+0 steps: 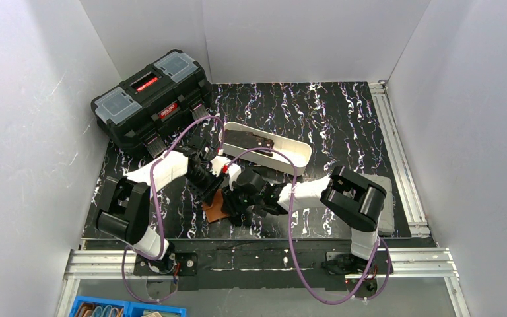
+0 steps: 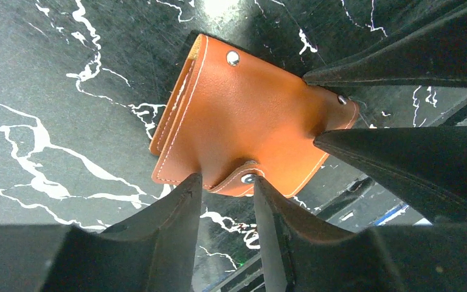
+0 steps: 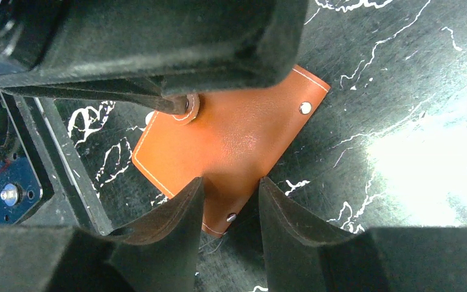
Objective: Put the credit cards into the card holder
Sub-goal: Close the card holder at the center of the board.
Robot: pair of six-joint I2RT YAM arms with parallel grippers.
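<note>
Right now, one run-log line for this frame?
card holder: folded, flat | left hand: astride its snap tab, grip unclear | right hand: astride its corner, grip unclear

Card holder (image 1: 215,210) was hemmed in. Left gripper (image 2: 226,182) stood over its far-left side, right gripper (image 3: 230,182) over its right, with no lane between them. White tray (image 1: 284,153) stood close behind as a barrier. Toolbox (image 1: 152,99) filled the far left. Tabletop (image 1: 343,119) lay open at far right.

Black toolbox (image 1: 152,99) back left; white tray (image 1: 302,153) nearby; marbled tabletop (image 1: 350,119).
</note>
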